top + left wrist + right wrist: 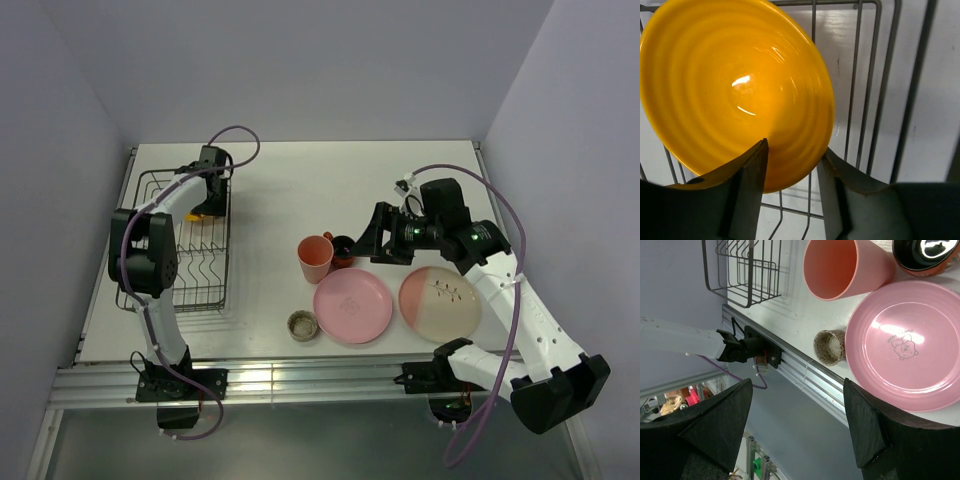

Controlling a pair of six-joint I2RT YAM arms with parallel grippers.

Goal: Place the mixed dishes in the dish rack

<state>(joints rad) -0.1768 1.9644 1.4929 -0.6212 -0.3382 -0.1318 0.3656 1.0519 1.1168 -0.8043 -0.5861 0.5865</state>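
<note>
The left gripper's (793, 150) two dark fingers stand partly apart over the lower rim of the orange-yellow bowl (735, 90). One finger lies across its ribbed inner face and the other is just beside its edge; whether they press on it cannot be told. The bowl is tilted inside the dish rack (855, 100), against the far end of its right wall, with grey wires and white table showing behind it.

The right gripper (797, 385) is spread wide with nothing between its fingers, hanging above the table near the small dark red-brown cup (342, 247). Touching that cup stands the pink tumbler (315, 257), upright. In front lies the pink plate (352, 305), a small cartoon figure printed in its middle, with the pink-and-cream plate (440, 302) just beside it on the right. The small speckled beige cup (303, 325) sits at the pink plate's left edge.

The table (300, 180) is matt white, with an aluminium rail (300, 380) along its near edge. Plain pale lavender-grey walls (300, 60) close it in on three sides.
</note>
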